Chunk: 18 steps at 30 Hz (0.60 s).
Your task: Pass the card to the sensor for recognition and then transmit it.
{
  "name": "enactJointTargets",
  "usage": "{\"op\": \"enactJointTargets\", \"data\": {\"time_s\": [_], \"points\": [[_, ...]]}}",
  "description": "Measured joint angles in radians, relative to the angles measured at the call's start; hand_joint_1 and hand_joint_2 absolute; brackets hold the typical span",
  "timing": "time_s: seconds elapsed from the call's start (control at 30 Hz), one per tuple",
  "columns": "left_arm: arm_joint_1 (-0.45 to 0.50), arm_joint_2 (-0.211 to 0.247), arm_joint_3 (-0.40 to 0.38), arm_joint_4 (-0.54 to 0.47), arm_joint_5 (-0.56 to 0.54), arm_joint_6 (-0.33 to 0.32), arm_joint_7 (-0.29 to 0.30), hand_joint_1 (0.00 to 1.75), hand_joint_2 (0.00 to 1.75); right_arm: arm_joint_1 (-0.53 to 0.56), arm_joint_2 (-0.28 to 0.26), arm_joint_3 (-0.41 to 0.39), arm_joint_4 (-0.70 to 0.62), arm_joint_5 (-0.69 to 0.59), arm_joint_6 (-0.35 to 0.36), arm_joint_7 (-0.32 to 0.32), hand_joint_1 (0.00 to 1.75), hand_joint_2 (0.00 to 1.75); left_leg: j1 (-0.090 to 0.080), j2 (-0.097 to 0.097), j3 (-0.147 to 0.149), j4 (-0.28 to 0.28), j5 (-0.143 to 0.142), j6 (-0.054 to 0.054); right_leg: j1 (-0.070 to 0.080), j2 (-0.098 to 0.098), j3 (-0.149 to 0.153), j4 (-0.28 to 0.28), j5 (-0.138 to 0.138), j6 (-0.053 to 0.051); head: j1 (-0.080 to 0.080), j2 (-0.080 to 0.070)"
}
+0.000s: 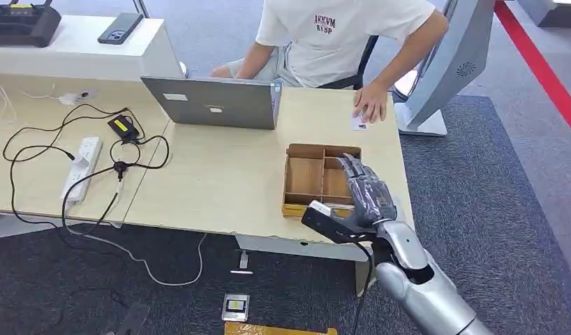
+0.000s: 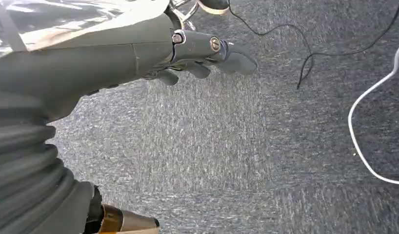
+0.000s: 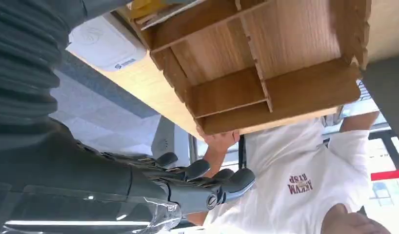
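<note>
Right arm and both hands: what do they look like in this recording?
The right arm is glossy silver with rounded shells, and a black cable hangs beside it. The right hand has dark grey fingers. The left hand has a grey ribbed cover, a thick grey thumb and visible screw heads.

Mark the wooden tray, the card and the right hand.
wooden tray [image 1: 305,177], head view, floor of its left compartment.
card [image 1: 359,123], head view, white corner under the person's hand.
right hand [image 1: 366,190], head view, back of the hand over the tray.
</note>
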Motion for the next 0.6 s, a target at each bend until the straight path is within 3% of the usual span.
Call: {"op": "enactJointTargets", "data": {"time_s": [0.3, 0.6], "points": [[0.0, -0.006, 0.0, 0.0, 0.013, 0.0, -0.009, 0.0, 1.75, 0.009, 0.008, 0.025, 0.034, 0.021, 0.005, 0.0, 0.0, 1.75, 0.0, 0.0, 0.0, 0.0, 0.0, 0.0, 0.0, 0.0, 0.0, 0.0, 0.0, 0.0, 0.0, 0.0], [0.0, -0.008, 0.0, 0.0, 0.015, 0.002, -0.009, 0.0, 1.75, 0.01, 0.008, 0.024, 0.07, 0.034, -0.036, 0.0, 0.0, 1.75, 0.0, 0.0, 0.0, 0.0, 0.0, 0.0, 0.0, 0.0, 0.0, 0.0, 0.0, 0.0, 0.0, 0.0]]}}
